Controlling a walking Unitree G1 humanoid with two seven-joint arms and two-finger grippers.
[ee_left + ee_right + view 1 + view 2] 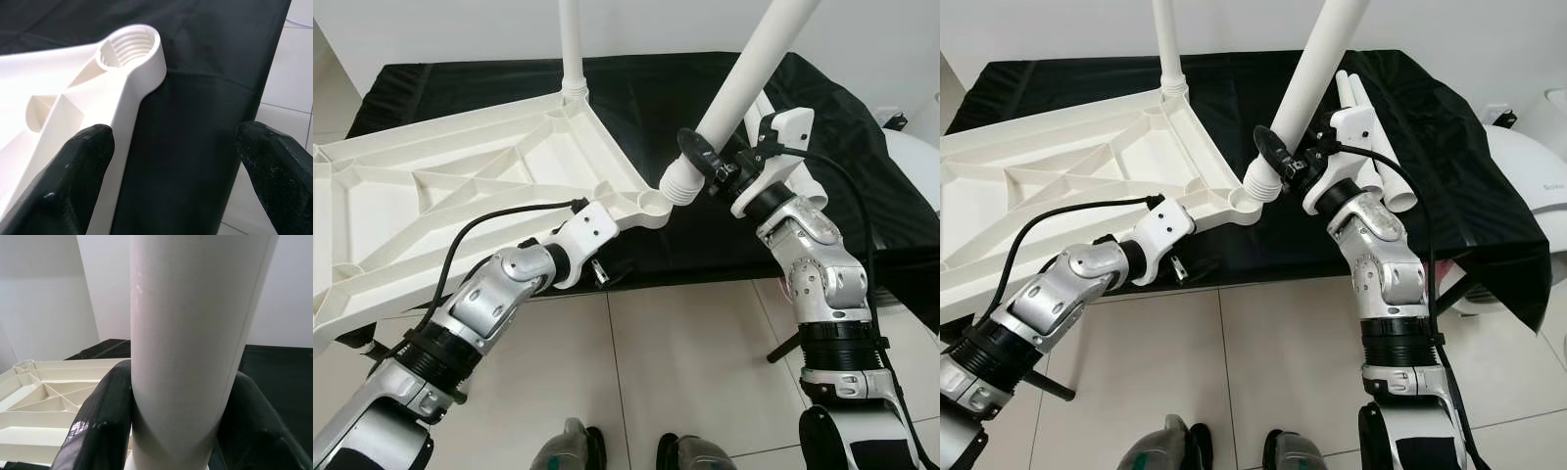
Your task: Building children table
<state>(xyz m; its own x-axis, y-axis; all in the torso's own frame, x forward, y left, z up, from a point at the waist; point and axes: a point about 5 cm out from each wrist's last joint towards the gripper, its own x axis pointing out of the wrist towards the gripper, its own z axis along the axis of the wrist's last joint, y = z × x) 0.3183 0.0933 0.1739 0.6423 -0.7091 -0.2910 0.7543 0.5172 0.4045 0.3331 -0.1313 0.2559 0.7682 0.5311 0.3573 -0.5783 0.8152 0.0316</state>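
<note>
One upturned tabletop, one leg fitted; right gripper clamps second leg at corner socket; left gripper wide, beside tabletop edge.

An upturned white plastic tabletop, its ribbed underside showing, lies on a black-draped surface. One white leg stands upright at its 12 o'clock corner, while a second leg tilts toward 1 o'clock above the threaded near corner socket.

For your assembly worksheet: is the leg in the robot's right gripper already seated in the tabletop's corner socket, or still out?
Still out. The leg, tilted in the right gripper, has its threaded end beside the empty corner socket.
</note>
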